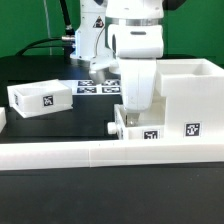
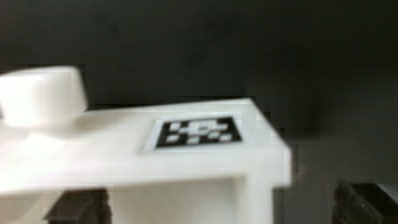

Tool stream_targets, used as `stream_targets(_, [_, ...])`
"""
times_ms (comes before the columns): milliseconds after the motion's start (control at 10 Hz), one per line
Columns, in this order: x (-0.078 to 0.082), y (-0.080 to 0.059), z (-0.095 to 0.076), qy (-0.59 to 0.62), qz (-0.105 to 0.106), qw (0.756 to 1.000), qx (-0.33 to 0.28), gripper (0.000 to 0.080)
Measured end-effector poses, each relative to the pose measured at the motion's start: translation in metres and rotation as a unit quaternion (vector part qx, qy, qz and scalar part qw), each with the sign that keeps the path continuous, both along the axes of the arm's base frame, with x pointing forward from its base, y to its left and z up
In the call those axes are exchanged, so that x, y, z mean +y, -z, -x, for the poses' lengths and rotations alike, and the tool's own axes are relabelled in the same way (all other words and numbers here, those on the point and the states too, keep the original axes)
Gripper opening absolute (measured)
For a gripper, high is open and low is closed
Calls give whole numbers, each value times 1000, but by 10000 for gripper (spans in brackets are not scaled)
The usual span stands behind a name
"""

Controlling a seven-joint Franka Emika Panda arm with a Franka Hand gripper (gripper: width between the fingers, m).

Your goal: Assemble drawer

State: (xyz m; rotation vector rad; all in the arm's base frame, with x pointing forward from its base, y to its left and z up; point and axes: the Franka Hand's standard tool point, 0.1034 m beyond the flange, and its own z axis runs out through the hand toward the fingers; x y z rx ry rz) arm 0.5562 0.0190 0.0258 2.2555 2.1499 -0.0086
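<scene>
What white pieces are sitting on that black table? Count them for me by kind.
small open-top trays: 2
large hollow housing: 1
long low white wall: 1
marker board: 1
Total: 5

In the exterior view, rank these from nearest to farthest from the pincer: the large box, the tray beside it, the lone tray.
1. Tray beside the box: directly under the pincer, mid-view.
2. Large box: the exterior view's right, next to that tray.
3. Lone tray: far on the exterior view's left.
</scene>
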Motion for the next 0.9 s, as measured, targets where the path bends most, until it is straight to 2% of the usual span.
stream_targets(200, [-1,-14,-4,2,2,1000,-3,646])
stream_targets(300, [-4,-25,-7,3,4,1000,-6,649])
stream_targets(400, [-9,-30,-9,1,5,1000,-9,649])
stream_targets(700, [-40,-22,-9,-20,5,1000,-3,649])
stream_targets(900, [-54,-14,-13,-35,1,999,-2,649])
